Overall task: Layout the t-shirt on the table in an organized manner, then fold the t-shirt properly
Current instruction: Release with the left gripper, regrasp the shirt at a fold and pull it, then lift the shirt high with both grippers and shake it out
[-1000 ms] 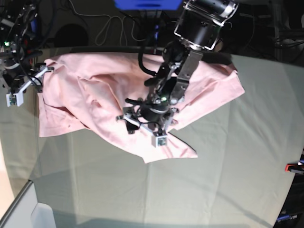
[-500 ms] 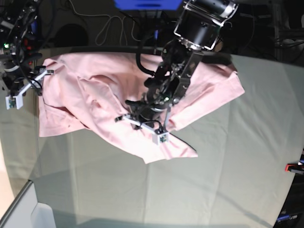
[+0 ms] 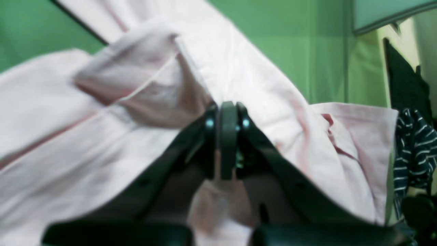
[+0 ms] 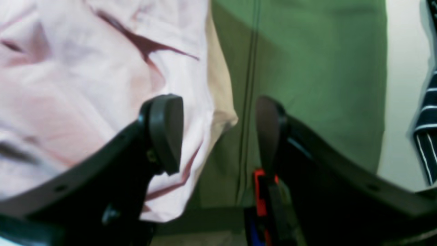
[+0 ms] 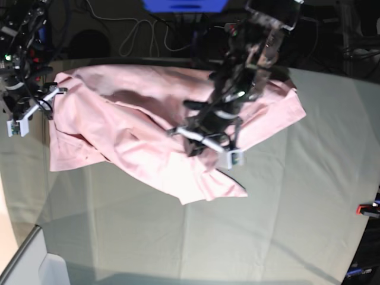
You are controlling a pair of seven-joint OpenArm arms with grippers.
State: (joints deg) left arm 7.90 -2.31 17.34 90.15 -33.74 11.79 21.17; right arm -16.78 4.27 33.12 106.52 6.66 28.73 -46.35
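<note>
Across the far half of the table (image 5: 285, 219), the t-shirt (image 5: 119, 130) is lying in a crumpled, uneven heap, its soft pale pink cotton rumpled into broad folds and shadowed creases, with one pointed flap reaching toward the near side. The table's covering is showing as a smooth grey-green cloth with faint straight crease lines crossing it, and a small red clamp (image 5: 368, 209) is sitting at its edge on the base view's right.

Near the middle of the shirt, the left gripper (image 5: 205, 145) is pressing its black curved fingers (image 3: 227, 136) tightly together, pinching a fold of the pink fabric between them; in the left wrist view the cloth is bunching up around the closed tips into a raised, tent-like ridge, with a stitched hem running along a nearby flap.

At the far corner of the shirt on the base view's left, the right gripper (image 5: 27, 116) is hovering with its jaws standing wide apart and gripping nothing. In the right wrist view, one rounded black pad (image 4: 165, 131) is sitting over the shirt's edge while the other is over bare green cloth, with the rolled hem hanging between them.
</note>
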